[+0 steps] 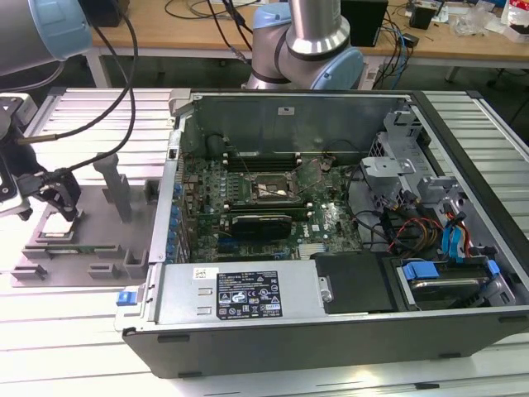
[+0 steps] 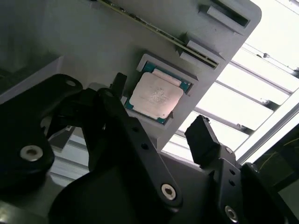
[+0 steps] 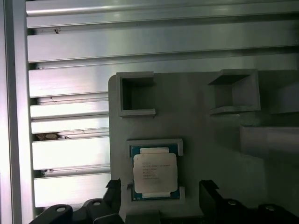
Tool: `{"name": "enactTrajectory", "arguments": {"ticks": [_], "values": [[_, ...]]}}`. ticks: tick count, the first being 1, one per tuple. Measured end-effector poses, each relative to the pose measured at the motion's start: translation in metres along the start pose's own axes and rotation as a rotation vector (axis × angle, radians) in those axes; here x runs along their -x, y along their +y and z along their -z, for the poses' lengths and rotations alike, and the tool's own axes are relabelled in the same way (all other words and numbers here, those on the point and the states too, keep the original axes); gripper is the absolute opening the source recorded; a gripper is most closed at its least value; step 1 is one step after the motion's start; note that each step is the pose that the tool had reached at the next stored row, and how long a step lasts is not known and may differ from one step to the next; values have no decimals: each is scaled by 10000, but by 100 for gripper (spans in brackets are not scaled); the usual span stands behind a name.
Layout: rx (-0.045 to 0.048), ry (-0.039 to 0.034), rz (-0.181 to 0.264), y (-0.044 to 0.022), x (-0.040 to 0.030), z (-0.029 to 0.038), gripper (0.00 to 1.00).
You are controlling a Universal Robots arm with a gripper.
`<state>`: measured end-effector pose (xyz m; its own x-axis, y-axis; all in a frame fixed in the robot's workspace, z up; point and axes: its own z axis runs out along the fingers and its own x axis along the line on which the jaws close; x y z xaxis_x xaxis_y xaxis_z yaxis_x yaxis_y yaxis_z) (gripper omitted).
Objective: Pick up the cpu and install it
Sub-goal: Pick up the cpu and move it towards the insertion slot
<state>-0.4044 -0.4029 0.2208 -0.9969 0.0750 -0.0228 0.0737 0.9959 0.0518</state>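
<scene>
While my gripper (image 3: 160,193) hangs with jaws spread, the cpu (image 3: 155,172) lies flat in its pocket near the edge of the gray fixture plate (image 3: 201,126), straight below the gap.

Slatted table (image 1: 74,339), grey tray (image 1: 95,236), computer case (image 1: 331,335)

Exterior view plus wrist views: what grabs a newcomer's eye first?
The open computer case, motherboard exposed, dominates the exterior view's middle. At that view's left, the end effector hangs over a grey holder plate. In both wrist views the cpu lies in a recess of that plate, between the open fingers.
</scene>
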Motion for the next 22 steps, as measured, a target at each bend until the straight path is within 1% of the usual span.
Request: {"name": "enactTrajectory", "arguments": {"ticks": [1, 2, 5, 11, 13, 15, 17, 18, 20, 22], "values": [[0, 1, 0, 0, 0, 0, 78], [0, 1, 0, 0, 0, 0, 84], [0, 0, 0, 0, 0, -2, 84], [1, -1, 0, -2, -1, -40, 84], [1, -1, 1, -4, -1, -68, 84], [3, 0, 0, -5, 1, -112, 84], [10, 14, 0, -8, 24, -197, 84], [9, 28, 1, -9, 34, -228, 84], [7, 67, 19, -8, 41, -258, 84], [4, 154, 214, -7, 52, -283, 84]]}}
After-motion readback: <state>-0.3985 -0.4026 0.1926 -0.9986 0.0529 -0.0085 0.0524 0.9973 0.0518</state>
